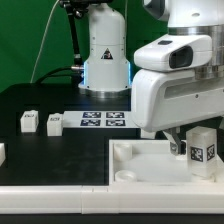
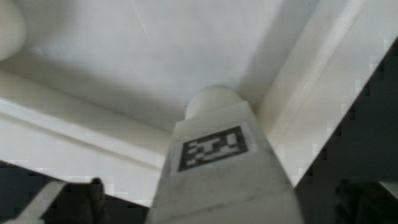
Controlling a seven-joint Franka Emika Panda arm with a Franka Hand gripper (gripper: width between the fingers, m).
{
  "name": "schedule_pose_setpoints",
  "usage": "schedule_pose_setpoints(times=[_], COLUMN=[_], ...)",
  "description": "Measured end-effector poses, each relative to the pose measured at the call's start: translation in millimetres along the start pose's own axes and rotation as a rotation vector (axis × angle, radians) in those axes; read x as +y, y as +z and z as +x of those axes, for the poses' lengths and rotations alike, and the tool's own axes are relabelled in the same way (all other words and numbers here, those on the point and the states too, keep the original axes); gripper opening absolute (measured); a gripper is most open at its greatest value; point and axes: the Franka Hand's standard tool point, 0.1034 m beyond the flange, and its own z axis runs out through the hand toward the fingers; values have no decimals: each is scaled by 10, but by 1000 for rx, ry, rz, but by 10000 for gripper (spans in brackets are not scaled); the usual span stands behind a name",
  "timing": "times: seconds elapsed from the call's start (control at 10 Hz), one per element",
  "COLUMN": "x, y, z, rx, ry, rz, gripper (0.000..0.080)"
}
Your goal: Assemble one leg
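Closing the claw around the leg (image 1: 204, 150), jaws still wide apart at its sides, tag facing the exterior camera. Has it standing upright, straight below the wrist. Shows, in the wrist view, the same leg (image 2: 222, 165) running out from between the jaws, rounded tip close to an inner corner of the large white square piece (image 2: 160, 60); cannot tell whether tip and piece touch. Hangs over that piece (image 1: 150, 158), which lies flat on the black counter (image 1: 40, 150) right under the claw. Has the marker board (image 1: 103, 120) near, beyond the piece, towards the exterior view's left of the claw. Has one loose leg (image 1: 54, 123) well apart from the claw, farther that same way, and a second loose leg (image 1: 29, 122) just past it.
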Motion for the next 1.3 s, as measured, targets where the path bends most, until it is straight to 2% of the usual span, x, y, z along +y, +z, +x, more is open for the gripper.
schedule_pose_setpoints(times=[0.2, 0.3, 0.4, 0.5, 0.7, 1.2, 1.3], x=[1, 0, 1, -1, -19, -31, -32], y=[3, 3, 3, 3, 10, 28, 30], z=[-2, -1, -2, -1, 1, 14, 17], rx=[0, 0, 0, 0, 1, -1, -5], ry=[1, 17, 17, 25, 302, 1072, 1151], rz=[0, 0, 0, 1, 10, 11, 9], gripper=[366, 366, 291, 291, 291, 291, 291])
